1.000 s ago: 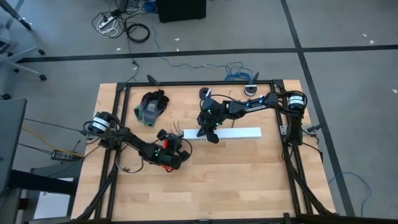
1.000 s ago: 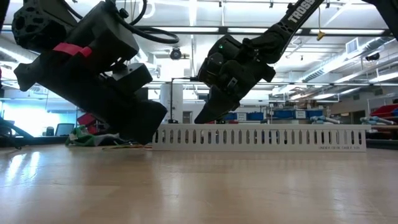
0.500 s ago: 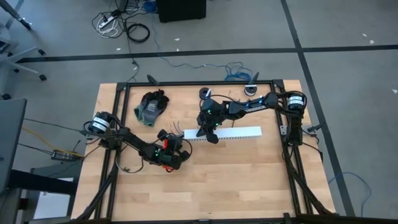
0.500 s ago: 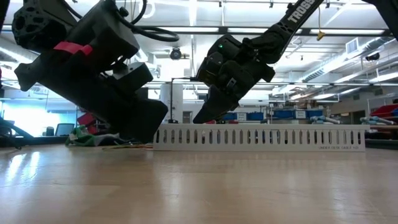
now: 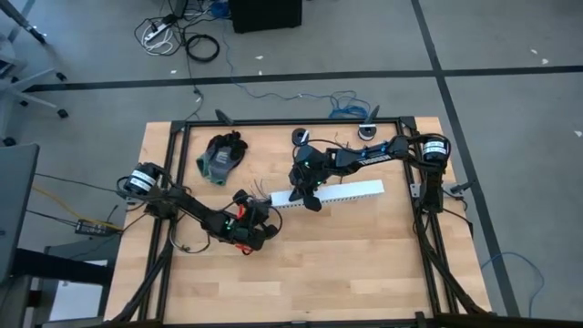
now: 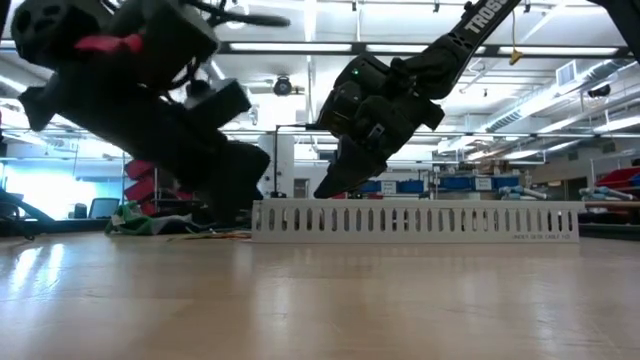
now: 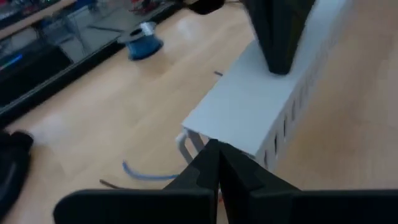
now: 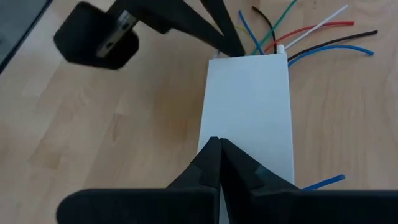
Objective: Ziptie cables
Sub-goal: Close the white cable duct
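Cables (image 8: 292,25) fan from duct (image 8: 249,112) end, at left tool (image 5: 258,210) tip

A robotics lab is showing: ceiling strip lights (image 6: 300,45) are glowing over blue storage bins (image 6: 455,184) at three o'clock.

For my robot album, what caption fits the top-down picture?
Both shut grippers, left and right, meet at the white duct.

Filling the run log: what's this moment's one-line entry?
left gripper: shut, at white duct end | right gripper: shut, over duct lid | coloured wires: loose
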You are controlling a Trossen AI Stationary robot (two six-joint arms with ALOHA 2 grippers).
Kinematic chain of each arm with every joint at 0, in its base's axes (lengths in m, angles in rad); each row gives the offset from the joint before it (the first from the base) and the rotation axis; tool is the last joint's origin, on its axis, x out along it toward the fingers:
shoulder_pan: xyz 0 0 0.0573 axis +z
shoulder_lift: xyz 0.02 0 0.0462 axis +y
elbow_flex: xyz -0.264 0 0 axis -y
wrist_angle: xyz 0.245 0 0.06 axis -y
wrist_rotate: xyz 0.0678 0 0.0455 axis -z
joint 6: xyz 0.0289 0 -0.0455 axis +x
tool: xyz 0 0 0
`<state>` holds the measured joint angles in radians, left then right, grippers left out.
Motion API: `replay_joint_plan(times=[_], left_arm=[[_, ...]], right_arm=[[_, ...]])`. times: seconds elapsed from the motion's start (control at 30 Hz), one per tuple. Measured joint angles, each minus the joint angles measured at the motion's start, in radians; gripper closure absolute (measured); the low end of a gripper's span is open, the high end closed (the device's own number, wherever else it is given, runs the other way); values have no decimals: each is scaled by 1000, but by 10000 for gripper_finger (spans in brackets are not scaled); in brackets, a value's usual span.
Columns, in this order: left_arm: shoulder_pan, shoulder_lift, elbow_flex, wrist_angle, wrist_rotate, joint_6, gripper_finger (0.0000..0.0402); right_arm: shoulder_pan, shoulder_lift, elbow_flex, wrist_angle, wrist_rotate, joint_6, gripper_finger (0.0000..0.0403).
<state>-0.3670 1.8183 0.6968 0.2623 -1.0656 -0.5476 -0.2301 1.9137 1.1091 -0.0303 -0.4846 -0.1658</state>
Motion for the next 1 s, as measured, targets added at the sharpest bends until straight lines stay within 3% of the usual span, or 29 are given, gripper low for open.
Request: replay_joint_plan(times=[0.3, 0.5, 0.57, 0.77, 1.0], left_arm=[[-6, -123, -1, -95, 15, 88, 401], [-7, -178, -3, -428, 21, -196, 401], [-6, -174, -4, -469, 57, -251, 401], [6, -112, -31, -329, 127, -215, 401], [52, -78, -33, -259, 134, -130, 401]], right_arm=[[1, -9, 2, -41, 9, -4, 402], [1, -10, 2, -50, 16, -3, 402], [1, -10, 2, -50, 17, -3, 402], [1, -10, 2, -44, 14, 5, 403], [11, -10, 1, -41, 16, 14, 403]])
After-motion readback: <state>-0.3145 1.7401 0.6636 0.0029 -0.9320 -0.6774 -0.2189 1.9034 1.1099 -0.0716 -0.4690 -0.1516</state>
